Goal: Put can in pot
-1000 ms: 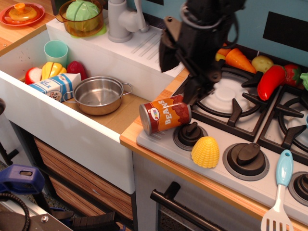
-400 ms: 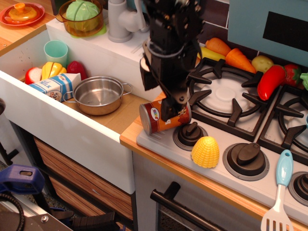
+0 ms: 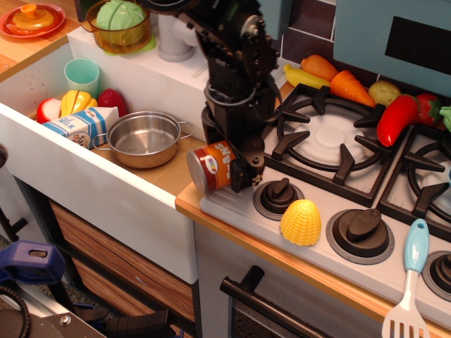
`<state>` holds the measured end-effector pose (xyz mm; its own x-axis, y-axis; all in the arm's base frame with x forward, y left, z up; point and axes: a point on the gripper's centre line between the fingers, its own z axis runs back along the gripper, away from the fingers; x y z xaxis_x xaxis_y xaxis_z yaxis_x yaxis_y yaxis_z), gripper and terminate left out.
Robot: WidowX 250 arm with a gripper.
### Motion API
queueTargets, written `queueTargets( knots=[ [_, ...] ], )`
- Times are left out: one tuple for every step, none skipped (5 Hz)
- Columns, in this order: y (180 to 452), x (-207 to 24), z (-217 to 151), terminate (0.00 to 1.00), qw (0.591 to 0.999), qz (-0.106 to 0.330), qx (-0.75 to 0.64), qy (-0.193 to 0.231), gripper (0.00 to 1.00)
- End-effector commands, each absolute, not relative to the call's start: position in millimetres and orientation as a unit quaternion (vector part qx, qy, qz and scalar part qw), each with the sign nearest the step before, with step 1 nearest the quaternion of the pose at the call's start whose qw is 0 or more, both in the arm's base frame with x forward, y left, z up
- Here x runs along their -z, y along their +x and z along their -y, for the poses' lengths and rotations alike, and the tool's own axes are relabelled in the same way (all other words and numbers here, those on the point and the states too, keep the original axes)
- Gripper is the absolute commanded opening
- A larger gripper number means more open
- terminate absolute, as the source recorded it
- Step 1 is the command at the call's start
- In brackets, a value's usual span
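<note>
Claw [image 3: 236, 169] is clamped on the beans can [image 3: 210, 166]; black fingers cover the can's right half, only the left end and part of the orange label show. Can lies on its side, silver end facing left-near, at the left edge of the grey stove panel [image 3: 232, 208], over the wooden bench [image 3: 184, 201] lip. Cannot tell if the can touches the panel or sits just above it. Black arm [image 3: 232, 63] comes down from the far side, right above the can.

Steel pot [image 3: 146, 139] sits in the sink [image 3: 84, 165], left of the can, near it but apart, open and upright, a loop handle towards the can. Milk carton [image 3: 81, 127] just left of the pot, touching or almost touching its rim. Teal cup [image 3: 82, 74] and toy fruit [image 3: 74, 104] at the far-left of the sink.

Yellow corn [image 3: 301, 222] on the panel, right of the claw, by a black knob [image 3: 278, 196]. Red pepper [image 3: 396, 118] and carrot [image 3: 350, 87] along the back edge of the stove. Blue-handled spatula [image 3: 409, 282] near-right. Orange bowl [image 3: 121, 27] with a green cabbage on the far ledge, grey faucet [image 3: 176, 32] beside it.
</note>
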<state>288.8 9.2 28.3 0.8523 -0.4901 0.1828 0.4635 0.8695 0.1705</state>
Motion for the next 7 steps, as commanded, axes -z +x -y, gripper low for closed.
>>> queueTargets(
  knots=[
    [295,-33,-11,0.00,0.962,0.118,0.235,0.079,0.00],
    [308,-50,-43,0.00,0.952,0.116,0.237,0.157,0.00],
    [328,-63,-87,0.00,0.941,0.112,0.245,0.204,0.00],
    [339,-61,-120,0.00,0.937,0.118,0.247,0.218,0.00],
    [343,-47,-143,0.00,0.936,0.130,0.247,0.214,0.00],
    [348,-34,-163,0.00,0.932,0.148,0.252,0.215,0.00],
    [353,-24,-172,0.00,0.932,0.160,0.254,0.202,0.00]
  ],
)
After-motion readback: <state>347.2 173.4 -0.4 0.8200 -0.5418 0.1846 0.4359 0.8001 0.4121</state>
